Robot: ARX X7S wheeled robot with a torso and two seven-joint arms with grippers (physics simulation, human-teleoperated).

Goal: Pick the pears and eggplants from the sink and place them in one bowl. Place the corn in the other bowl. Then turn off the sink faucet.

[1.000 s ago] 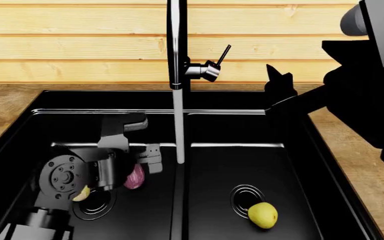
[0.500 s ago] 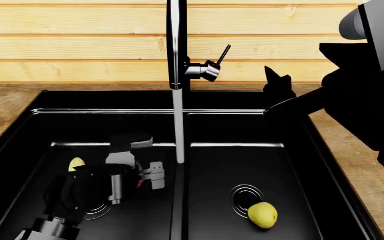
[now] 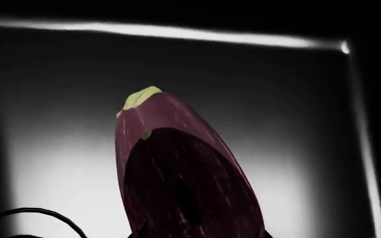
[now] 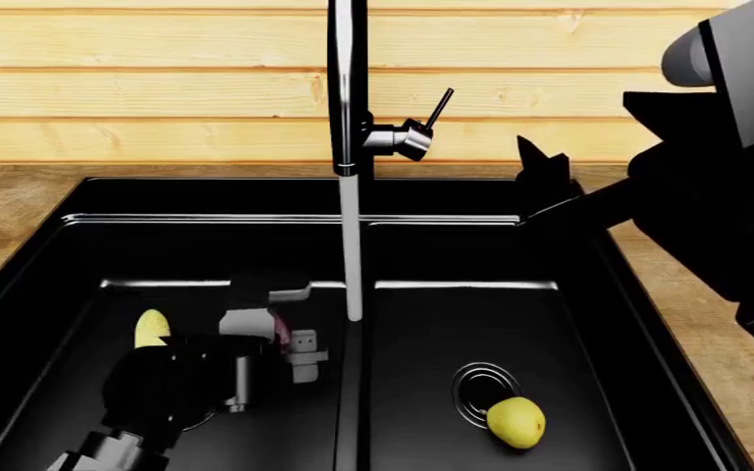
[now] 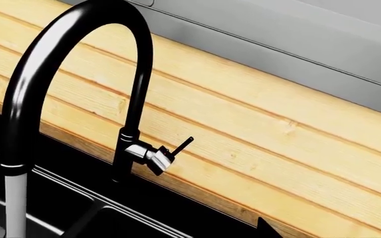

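Observation:
In the head view my left gripper (image 4: 286, 340) is low in the left basin of the black sink (image 4: 573, 324), shut on the pinkish-purple eggplant (image 4: 280, 329), of which only a sliver shows. The left wrist view is filled by the eggplant (image 3: 177, 163), green cap pointing away. The pale yellow corn (image 4: 152, 329) lies by the basin's left wall, beside my left wrist. The yellow-green pear (image 4: 516, 422) rests near the right drain. Water runs from the dark faucet (image 4: 347, 88), whose lever (image 4: 438, 106) tilts up. My right gripper (image 4: 534, 188) hovers open over the sink's back right rim. No bowl is in view.
Wooden counter (image 4: 11, 206) surrounds the sink, with a plank wall (image 4: 154, 88) behind. The water stream (image 4: 350, 255) falls onto the central divider. In the right wrist view the faucet (image 5: 71, 54) arches in front of the plank wall (image 5: 277, 129).
My left arm has turned and shifted right in the basin, uncovering the corn. The eggplant is now mostly hidden inside the gripper. The right arm has barely moved.

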